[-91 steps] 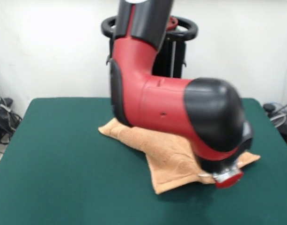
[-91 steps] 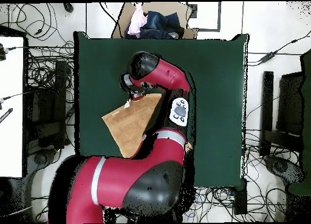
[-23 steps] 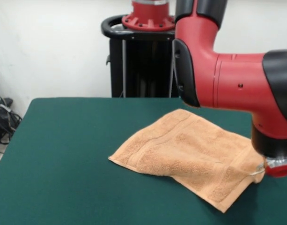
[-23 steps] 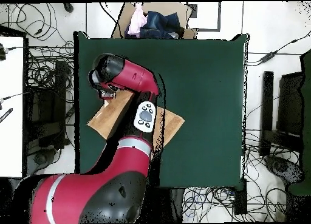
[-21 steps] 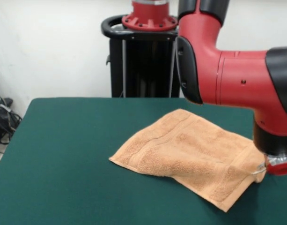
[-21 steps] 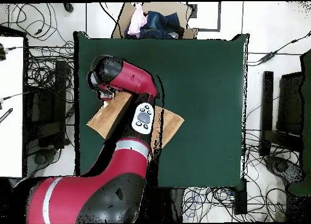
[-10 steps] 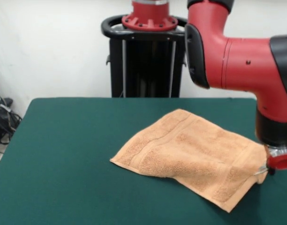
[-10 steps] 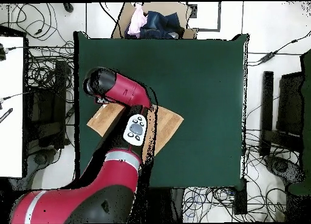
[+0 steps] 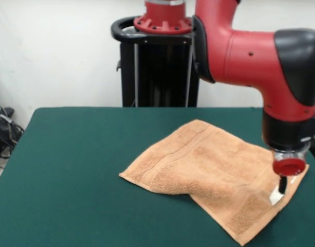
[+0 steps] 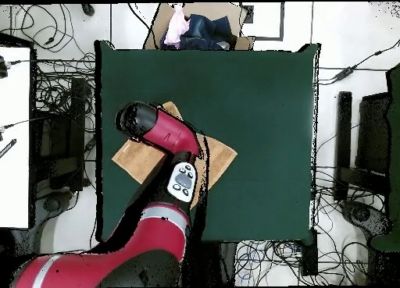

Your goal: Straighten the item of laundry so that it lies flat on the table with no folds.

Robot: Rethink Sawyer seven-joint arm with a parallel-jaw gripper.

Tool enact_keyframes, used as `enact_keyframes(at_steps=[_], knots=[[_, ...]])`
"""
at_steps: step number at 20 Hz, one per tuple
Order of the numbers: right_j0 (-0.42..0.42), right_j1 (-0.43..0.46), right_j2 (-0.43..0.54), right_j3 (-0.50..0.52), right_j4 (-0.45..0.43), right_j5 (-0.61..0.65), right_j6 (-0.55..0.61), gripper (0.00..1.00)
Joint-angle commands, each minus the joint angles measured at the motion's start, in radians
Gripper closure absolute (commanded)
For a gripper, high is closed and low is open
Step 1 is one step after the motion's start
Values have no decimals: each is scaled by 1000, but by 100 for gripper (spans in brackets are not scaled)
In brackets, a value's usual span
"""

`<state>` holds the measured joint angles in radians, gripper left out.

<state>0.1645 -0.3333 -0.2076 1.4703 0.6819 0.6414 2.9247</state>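
The towel lies mostly spread on the counter — one raised fold near its front edge remains; gripper over its corner, fingers' state unclear

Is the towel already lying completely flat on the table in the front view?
No, the towel still has a raised fold along its near side, where one layer lies over another on the table.

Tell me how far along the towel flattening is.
Mostly spread: the towel lies open on the table. Right now: the gripper is above its right corner. Left: a fold ridge along the front edge needs smoothing out.
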Motion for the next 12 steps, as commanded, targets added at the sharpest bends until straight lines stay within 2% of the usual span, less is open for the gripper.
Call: enact_keyframes(at_steps=[1,2,5,12], knots=[[-93,-35,187,233,5,-128,-53,0],[-105,-36,192,227,-6,-117,-57,0],[-186,-50,255,270,-20,-192,-121,0],[-329,-54,321,309,-120,-204,-202,0]])
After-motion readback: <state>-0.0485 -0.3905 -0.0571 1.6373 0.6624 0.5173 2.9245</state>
